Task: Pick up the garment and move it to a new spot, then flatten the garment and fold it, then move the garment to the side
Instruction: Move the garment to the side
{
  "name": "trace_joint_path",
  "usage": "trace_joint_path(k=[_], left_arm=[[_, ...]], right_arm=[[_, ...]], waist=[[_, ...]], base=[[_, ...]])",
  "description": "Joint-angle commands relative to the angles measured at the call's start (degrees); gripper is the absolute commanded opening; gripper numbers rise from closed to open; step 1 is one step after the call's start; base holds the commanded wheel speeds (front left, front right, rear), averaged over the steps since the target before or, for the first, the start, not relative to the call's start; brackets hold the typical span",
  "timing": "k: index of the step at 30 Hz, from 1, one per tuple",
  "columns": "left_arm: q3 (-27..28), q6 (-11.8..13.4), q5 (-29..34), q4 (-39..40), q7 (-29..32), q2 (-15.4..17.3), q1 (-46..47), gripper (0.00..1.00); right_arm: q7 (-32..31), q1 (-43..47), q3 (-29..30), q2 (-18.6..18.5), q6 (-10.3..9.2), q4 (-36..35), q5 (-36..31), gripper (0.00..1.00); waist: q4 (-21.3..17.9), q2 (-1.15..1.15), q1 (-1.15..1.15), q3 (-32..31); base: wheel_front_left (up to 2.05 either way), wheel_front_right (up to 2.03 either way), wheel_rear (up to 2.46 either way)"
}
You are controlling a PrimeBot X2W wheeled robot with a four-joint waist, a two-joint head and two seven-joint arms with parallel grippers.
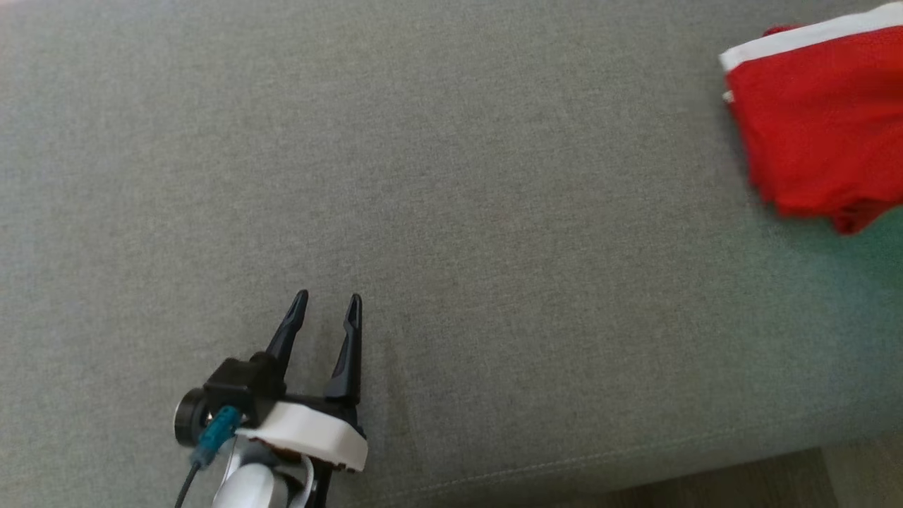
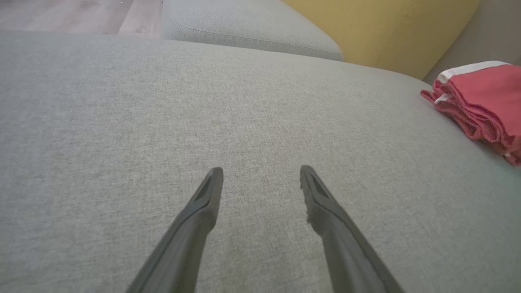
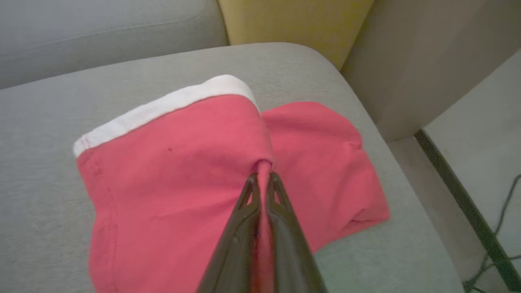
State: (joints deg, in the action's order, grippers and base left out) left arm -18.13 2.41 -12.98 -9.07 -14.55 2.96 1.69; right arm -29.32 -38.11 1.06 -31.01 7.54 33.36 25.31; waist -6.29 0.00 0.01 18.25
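Our right gripper [image 3: 262,178] pinches a fold of the red garment [image 3: 171,175]. Our left gripper [image 1: 328,296], open and empty, sits well to its left.

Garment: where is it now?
The red garment sits at the right end of the grey seat cushion, upper right in the head view, near the yellow cushion. The right gripper is shut on a fold of it.

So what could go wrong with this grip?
The right claw holds only a pinch from the top of the red garment, so lifting may pull the folds apart. It lies near a corner of the grey cushion, so dragging could slide it off. The open left claw is far off, offering no support.
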Motion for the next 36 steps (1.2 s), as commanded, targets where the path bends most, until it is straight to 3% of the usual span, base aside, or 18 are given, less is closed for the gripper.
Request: trace_joint_path(k=[1,4,5,6,7,12,16,19,24,29,36], left_arm=[[1.69,-0.38,0.75,1.55,-0.45,-0.08,0.53,1.0],[1.85,-0.63,1.11,1.37,-0.45,-0.08,0.36,1.0],[1.9,-0.57,1.18,1.43,-0.45,-0.08,0.44,1.0],[1.93,-0.47,1.19,1.52,-0.45,-0.08,0.54,1.0],[1.93,-0.37,1.18,1.6,-0.45,-0.08,0.59,1.0],[2.28,0.15,0.72,2.06,-0.45,-0.08,0.31,1.0],[3.43,1.13,-0.81,2.94,-0.45,-0.08,-0.64,1.0],[4.31,1.8,-1.22,2.42,-0.45,-0.08,-1.73,1.0],[6.19,2.31,-1.09,1.36,-0.45,-0.08,-2.67,1.0],[8.35,2.47,-0.97,0.65,-0.45,-0.08,-4.0,1.0],[10.6,1.53,0.75,-1.35,-0.45,-0.08,-5.4,1.0]], right_arm=[[0.08,-1.73,0.67,-2.1,-0.05,-0.89,-1.26,0.0],[2.37,-2.43,3.47,-1.85,-0.05,2.92,-6.4,0.0],[4.14,-2.6,4.81,-1.52,-0.05,4.26,-8.58,0.24],[6.26,-2.73,6.27,-1.07,-0.05,5.53,-10.93,0.87],[7.98,-2.89,8.0,-0.47,-0.05,6.91,-13.24,1.0],[15.45,-2.37,12.66,1.97,-0.05,7.53,-24.66,1.0],[22.54,1.02,18.5,6.52,-0.05,1.75,-29.7,1.0],[25.45,5.44,19.23,11.02,-0.05,-4.32,-30.33,1.0],[27.85,11.7,16.64,16.28,-0.05,-13.46,-29.27,1.0],[30.62,20.69,9.45,22.44,-0.05,-22.7,-27.25,1.0],[38.42,32.29,1.27,27.21,-0.05,-23.18,-24.03,1.0]], waist=[[0.15,0.0,-0.01,0.15],[0.8,0.0,-0.01,0.36],[1.07,0.0,-0.01,0.49],[1.36,0.0,-0.01,0.52],[1.65,0.0,-0.01,0.43],[2.71,0.0,-0.01,-0.52],[3.58,0.0,-0.01,-2.8],[4.07,0.0,-0.01,-5.05],[4.71,0.0,-0.01,-7.9],[6.39,0.0,-0.01,-10.98],[9.11,0.0,-0.01,-14.45]], base=[[0.0,0.0,0.0],[0.0,0.0,0.0],[0.0,0.0,0.0],[0.0,0.0,0.0],[0.0,0.0,0.0],[0.0,0.0,0.0],[0.0,0.0,0.0],[0.0,0.0,0.0],[0.0,0.0,0.0],[0.0,0.0,0.0],[0.0,0.0,0.0]])
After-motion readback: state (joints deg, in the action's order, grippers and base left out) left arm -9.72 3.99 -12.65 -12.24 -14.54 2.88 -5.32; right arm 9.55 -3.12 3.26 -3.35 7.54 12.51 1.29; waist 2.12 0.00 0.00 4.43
